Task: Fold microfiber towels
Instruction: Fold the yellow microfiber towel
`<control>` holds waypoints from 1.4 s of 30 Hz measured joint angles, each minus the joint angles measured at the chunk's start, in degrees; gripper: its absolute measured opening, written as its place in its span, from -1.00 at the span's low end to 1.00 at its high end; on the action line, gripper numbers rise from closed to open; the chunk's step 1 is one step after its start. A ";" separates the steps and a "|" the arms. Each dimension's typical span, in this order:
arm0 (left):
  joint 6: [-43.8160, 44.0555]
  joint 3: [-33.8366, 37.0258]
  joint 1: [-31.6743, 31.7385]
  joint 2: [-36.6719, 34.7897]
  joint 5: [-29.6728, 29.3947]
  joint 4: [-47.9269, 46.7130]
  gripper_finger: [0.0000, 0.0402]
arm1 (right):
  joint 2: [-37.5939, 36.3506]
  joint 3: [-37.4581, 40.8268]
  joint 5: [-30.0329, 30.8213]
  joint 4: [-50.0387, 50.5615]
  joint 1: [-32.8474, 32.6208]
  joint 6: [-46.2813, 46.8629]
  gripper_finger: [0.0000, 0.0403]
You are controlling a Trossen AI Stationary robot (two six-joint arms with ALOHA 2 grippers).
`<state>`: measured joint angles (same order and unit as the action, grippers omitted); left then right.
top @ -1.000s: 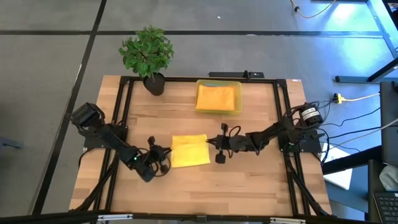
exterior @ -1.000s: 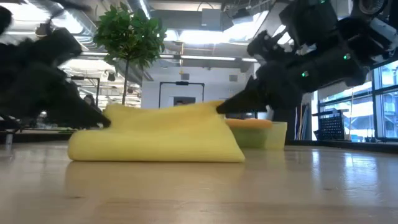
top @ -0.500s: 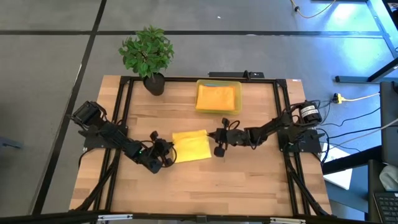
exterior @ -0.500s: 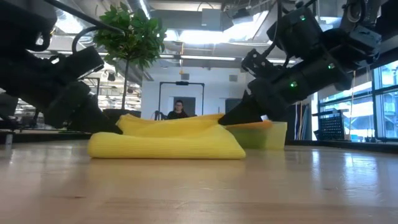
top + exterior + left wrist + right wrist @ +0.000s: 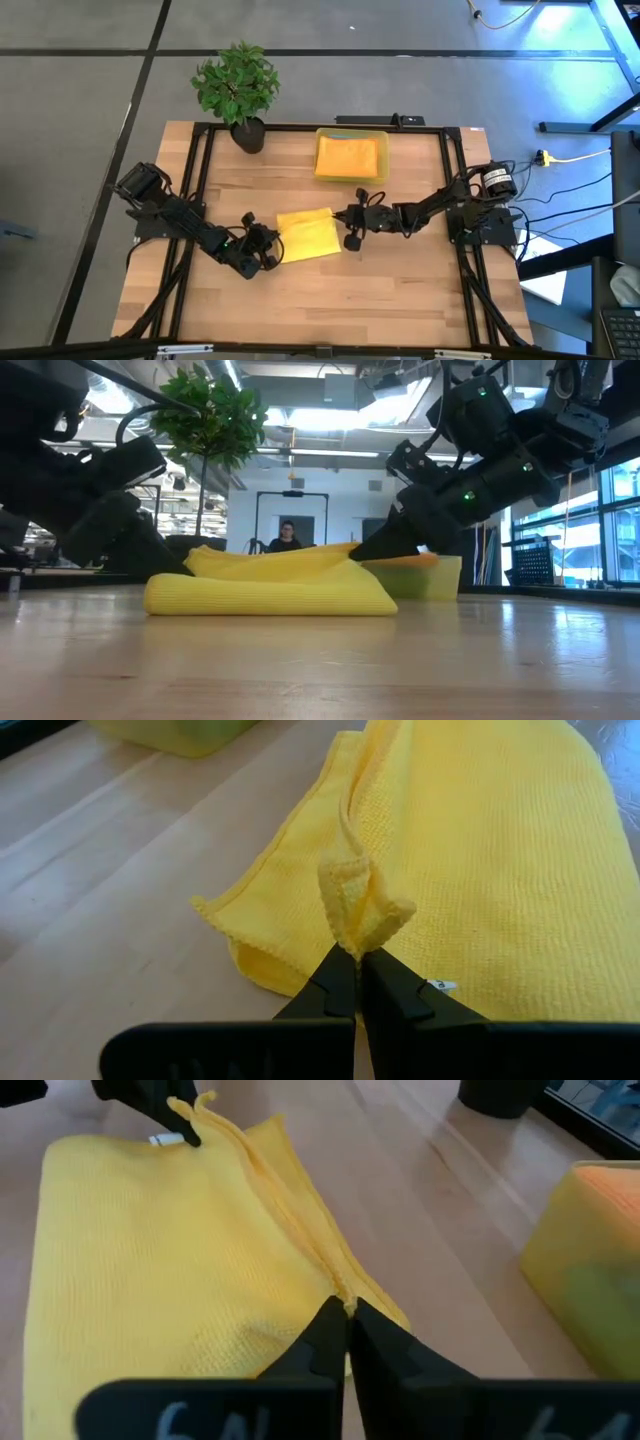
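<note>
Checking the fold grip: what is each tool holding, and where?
Both hold the yellow towel: left tool pinches its corner, right tool its opposite edge.

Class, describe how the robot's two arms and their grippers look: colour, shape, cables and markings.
Both arms are dark and jointed, with looping black cables. The left gripper and right gripper each end in two tapered black fingers. Green indicator lights glow on the arms, and white markings show on the right gripper's body.

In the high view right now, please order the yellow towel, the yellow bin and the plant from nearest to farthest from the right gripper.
1. Yellow towel: pinched at its edge by the right gripper, mid-table.
2. Yellow bin: just beyond, at the far edge.
3. Plant: far left corner.
</note>
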<state>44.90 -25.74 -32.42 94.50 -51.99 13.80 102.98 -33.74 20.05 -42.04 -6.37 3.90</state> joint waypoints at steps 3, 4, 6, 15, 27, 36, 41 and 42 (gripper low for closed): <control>1.02 0.00 -0.01 0.00 -0.51 -0.30 -1.00 | 0.00 0.00 0.40 0.00 0.10 0.00 -0.81; 1.38 0.00 -0.01 0.00 -0.64 -0.44 -1.00 | 0.00 0.00 0.51 0.00 0.25 0.13 -0.77; 1.56 0.00 -0.01 0.00 -1.04 -0.40 -1.00 | 0.00 0.00 0.83 0.00 0.33 0.24 -0.68; 1.26 0.00 0.01 0.00 -0.82 -0.33 -0.88 | 0.04 0.00 2.08 -0.20 0.28 1.20 -0.44; 1.10 0.00 -0.31 -10.43 -2.78 -7.65 -0.37 | -2.53 0.02 0.84 -0.19 -1.79 -2.75 -0.41; -3.27 -0.04 -3.06 -18.07 -5.73 -5.38 -0.38 | -4.79 -0.04 -3.45 -6.37 -4.91 -3.97 -0.42; -3.13 -0.04 -2.63 -12.67 -5.66 -1.12 -0.38 | -1.78 -0.04 -3.57 -8.34 -5.03 -2.33 -0.47; -3.32 -0.04 -2.31 -11.30 -5.52 -0.03 -0.38 | -1.01 -0.04 -4.29 -8.37 -4.79 -1.43 -0.49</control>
<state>41.58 -25.78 -34.72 83.20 -57.51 13.77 101.97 -33.78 15.77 -50.42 -11.16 2.47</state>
